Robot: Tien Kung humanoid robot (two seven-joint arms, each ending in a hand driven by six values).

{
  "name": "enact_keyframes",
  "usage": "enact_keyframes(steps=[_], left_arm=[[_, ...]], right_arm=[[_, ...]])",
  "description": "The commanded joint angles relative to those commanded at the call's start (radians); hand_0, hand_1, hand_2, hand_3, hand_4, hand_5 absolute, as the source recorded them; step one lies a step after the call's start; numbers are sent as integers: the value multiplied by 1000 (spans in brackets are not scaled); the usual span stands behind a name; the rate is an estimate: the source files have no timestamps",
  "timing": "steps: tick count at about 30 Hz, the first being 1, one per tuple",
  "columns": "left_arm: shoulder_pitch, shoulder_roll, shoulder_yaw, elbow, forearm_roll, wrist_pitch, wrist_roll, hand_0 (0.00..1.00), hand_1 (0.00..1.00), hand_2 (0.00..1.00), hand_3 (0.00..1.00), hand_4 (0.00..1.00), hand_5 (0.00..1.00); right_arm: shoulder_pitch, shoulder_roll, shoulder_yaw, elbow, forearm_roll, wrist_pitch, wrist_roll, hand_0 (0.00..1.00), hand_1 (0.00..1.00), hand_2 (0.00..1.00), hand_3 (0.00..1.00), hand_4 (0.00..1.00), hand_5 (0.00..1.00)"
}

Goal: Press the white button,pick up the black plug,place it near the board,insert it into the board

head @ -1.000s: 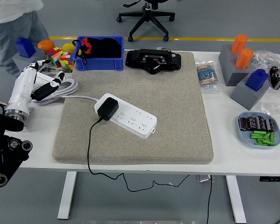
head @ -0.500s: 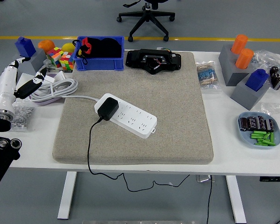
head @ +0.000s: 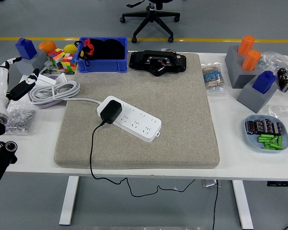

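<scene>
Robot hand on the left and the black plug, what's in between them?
In the head view, the coiled white cable and bare mat lie between the left robot hand and black plug.

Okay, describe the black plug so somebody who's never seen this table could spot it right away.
Find the beige mat covering the middle of the white table. A white power strip lies slanted on its left half. The black plug sits in the strip's left end, the only black block there, its cord trailing over the near edge.

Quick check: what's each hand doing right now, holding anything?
Left hand: open, fingers relaxed, holding nothing, at the table's left edge.
Right hand: not in view.
</scene>
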Motion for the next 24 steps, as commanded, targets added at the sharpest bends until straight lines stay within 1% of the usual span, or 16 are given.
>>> enact_keyframes(steps=[7, 10, 12, 13, 24], left_arm=[[12, -4, -16, -2, -4, -4, 3, 998, 982, 919, 853, 795, 605], [18, -8, -19, -3, -9, -10, 7, 998, 982, 919, 853, 795, 605], [21, -9, -19, -4, -26, -19, -1, 998, 982, 919, 853, 795, 605], [22, -9, -17, -5, -30, -19, -3, 958, 934, 883, 841, 781, 542], [34, -13, -21, -7, -38, -25, 8, 953, 918, 861, 829, 774, 522]], right_arm=[[-3, 1, -2, 1, -1, -2, 3, 634, 634, 614, 600, 674, 450], [-5, 0, 1, 1, 0, -5, 7, 634, 634, 614, 600, 674, 450], [-5, 1, 3, -1, -2, -4, 6, 634, 634, 614, 600, 674, 450], [-6, 3, 6, -3, -3, -4, 6, 634, 634, 614, 599, 675, 450], [-11, 16, 19, -14, -8, -4, 8, 634, 634, 616, 599, 674, 450]])
